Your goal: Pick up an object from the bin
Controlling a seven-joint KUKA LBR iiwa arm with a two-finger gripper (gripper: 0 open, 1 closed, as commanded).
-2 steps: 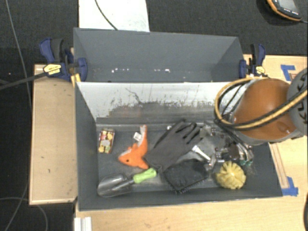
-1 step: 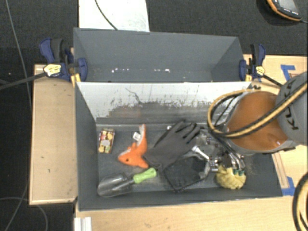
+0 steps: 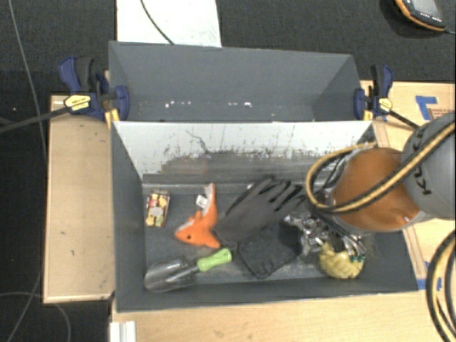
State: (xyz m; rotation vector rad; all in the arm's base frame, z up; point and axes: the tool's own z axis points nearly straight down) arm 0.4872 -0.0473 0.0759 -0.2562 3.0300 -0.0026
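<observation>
One claw (image 3: 324,239) hangs low at the bin's (image 3: 178,144) right end, over a lumpy yellow toy (image 3: 340,264); its opening cannot be told. Toy looks light and squashy, best pinched across its middle.

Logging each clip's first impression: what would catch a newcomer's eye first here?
The arm's orange wrist cover looms over the bin's right side, its gripper low over a yellowish lumpy thing at the front right. Next, the black glove mid-bin and the orange toy to its left.
</observation>
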